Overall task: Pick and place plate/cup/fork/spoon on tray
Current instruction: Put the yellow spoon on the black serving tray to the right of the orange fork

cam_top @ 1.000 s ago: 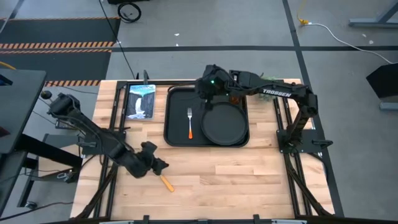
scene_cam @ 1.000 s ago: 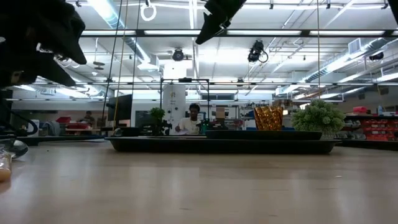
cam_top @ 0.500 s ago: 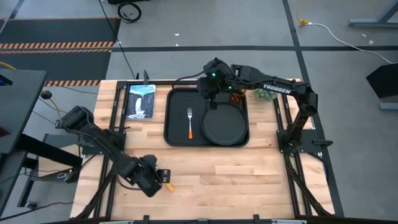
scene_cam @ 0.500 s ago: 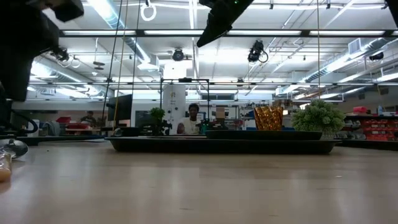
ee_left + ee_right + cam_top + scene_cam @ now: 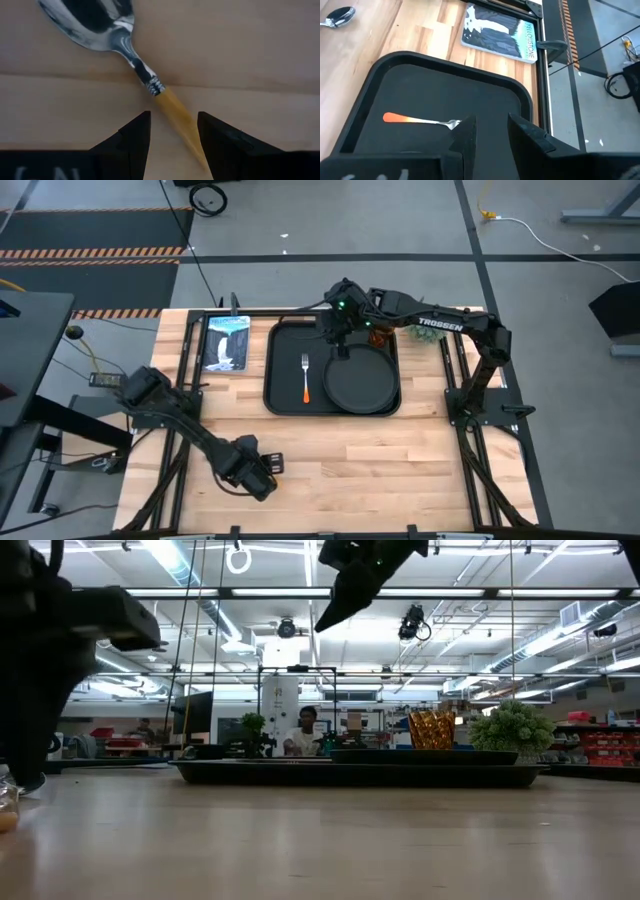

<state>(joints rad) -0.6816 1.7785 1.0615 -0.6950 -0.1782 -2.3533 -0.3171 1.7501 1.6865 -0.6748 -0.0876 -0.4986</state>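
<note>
**Left jaws straddling the spoon handle; tray already carrying fork, plate and cup**

Starting at the lower left of the high view, we are seeing the left gripper (image 5: 262, 473) sitting low over the bare wooden counter (image 5: 400, 460), well apart from the tray. In the left wrist view its jaws are standing apart, one on each side of the spoon (image 5: 125, 50): the orange handle is running down between the two dark fingers (image 5: 135, 137), and the shiny bowl is lying beyond them on the wood. We cannot tell whether the fingers are touching the handle.

Moving right, a picture book (image 5: 225, 341) is lying flat on the counter just beside the tray's left edge. The tray (image 5: 283, 365) is occupying the upper middle of the high view. The fork (image 5: 305, 376) is lying in its left half, tines pointing toward the top of the frame, orange-red handle toward the bottom. The plate (image 5: 360, 380) is filling the tray's right half.

The right gripper (image 5: 342, 343) is hanging above the tray's upper part, near the plate's far rim; in the right wrist view its jaws are apart with nothing between them. In the low view the cup (image 5: 432, 729) is showing above the tray's rim, with the small green plant (image 5: 511, 727) to its right.
</note>
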